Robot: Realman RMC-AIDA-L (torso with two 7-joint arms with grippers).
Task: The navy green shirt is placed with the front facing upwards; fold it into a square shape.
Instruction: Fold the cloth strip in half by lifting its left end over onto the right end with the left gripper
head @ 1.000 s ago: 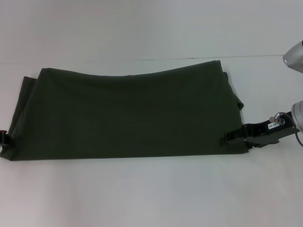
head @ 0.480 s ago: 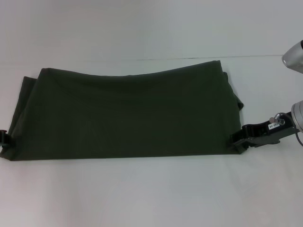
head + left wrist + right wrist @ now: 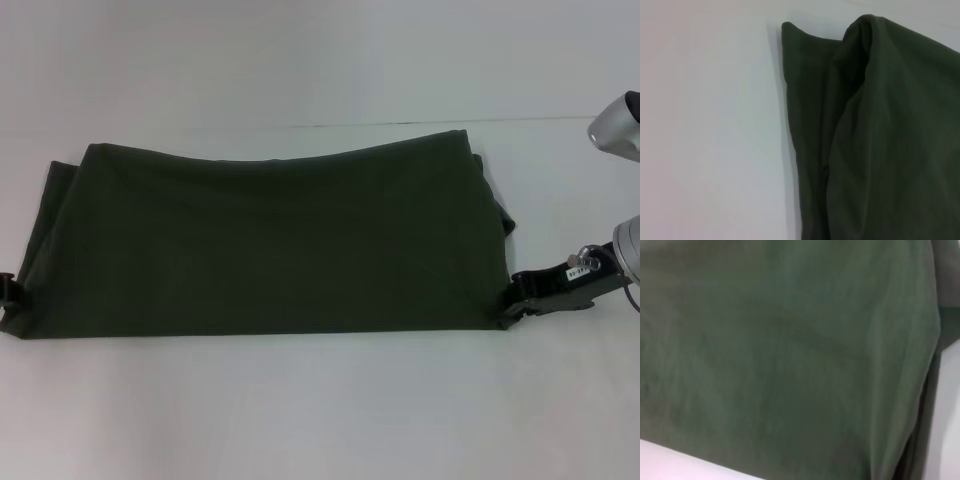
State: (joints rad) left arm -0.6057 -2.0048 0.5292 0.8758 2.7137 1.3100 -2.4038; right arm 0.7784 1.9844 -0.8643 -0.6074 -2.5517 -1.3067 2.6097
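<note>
We see the right gripper (image 3: 510,300), jaw state unclear, at the near-right corner of the navy green shirt (image 3: 270,240); the left gripper (image 3: 8,292), equally unclear, sits at the near-left corner.

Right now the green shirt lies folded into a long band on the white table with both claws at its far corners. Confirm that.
Not quite: the head view shows the left claw and right claw at the near corners of the shirt. Otherwise right: long folded band, white table.
</note>
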